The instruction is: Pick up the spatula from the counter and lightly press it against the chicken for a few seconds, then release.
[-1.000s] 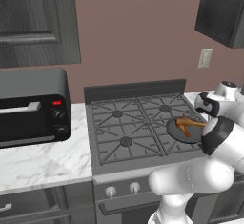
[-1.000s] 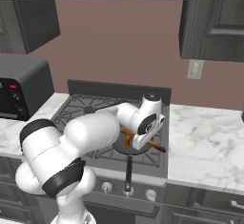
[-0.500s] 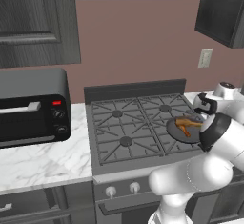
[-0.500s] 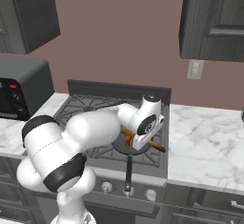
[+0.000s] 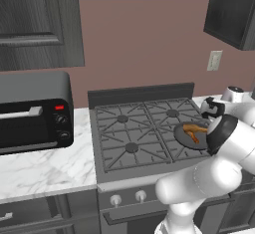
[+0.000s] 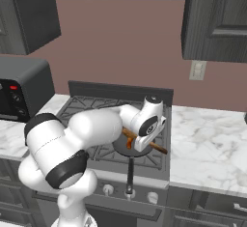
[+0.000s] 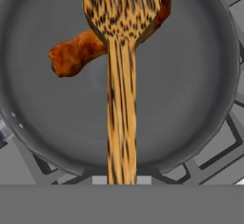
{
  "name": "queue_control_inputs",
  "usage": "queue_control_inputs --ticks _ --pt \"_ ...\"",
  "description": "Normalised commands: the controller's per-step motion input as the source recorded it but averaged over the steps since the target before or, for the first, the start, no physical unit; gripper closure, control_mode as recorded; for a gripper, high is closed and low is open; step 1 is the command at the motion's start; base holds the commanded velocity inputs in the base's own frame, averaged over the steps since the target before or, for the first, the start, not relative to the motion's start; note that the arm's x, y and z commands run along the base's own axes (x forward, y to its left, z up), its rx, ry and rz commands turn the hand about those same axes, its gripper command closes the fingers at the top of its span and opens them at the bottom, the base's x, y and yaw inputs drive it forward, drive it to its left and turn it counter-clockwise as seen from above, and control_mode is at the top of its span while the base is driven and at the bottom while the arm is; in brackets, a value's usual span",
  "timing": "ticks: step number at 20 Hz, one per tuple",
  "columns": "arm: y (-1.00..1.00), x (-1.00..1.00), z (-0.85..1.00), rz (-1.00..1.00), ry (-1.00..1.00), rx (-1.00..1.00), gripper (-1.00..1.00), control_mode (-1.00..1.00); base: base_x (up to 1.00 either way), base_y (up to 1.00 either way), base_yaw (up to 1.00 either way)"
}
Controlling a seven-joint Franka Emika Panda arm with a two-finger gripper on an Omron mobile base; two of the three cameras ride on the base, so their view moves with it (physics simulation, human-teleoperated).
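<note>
Spatula (image 7: pixel 121 75) of wood, pale tan with dark speckled grain, has a broad rounded blade that narrows into a long straight handle. It is over the dark round pan (image 7: pixel 186 89) on the front right burner of the stove (image 5: pixel 134 133). In the hand view its blade lies across the thick end of the browned chicken (image 7: pixel 76 54) drumstick, whose bone end sticks out to one side. The gripper (image 6: pixel 141 144) is clamped on the handle, and the handle's free end juts out beyond the hand in the right base view.
</note>
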Motion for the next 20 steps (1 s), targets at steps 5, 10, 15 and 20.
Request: queue_control_inputs --ticks 5,10,15,20 --pt "0.0 0.02 -0.02 0.0 0.0 0.0 1.0 -1.0 0.0 0.0 0.0" --pt "0.0 0.03 -0.05 0.0 0.0 0.0 1.0 -1.0 0.0 0.0 0.0" --pt "0.0 0.02 -0.11 0.0 0.0 0.0 1.0 -1.0 0.0 0.0 0.0" --pt "-0.02 0.04 -0.12 0.0 0.0 0.0 1.0 -1.0 0.0 0.0 0.0"
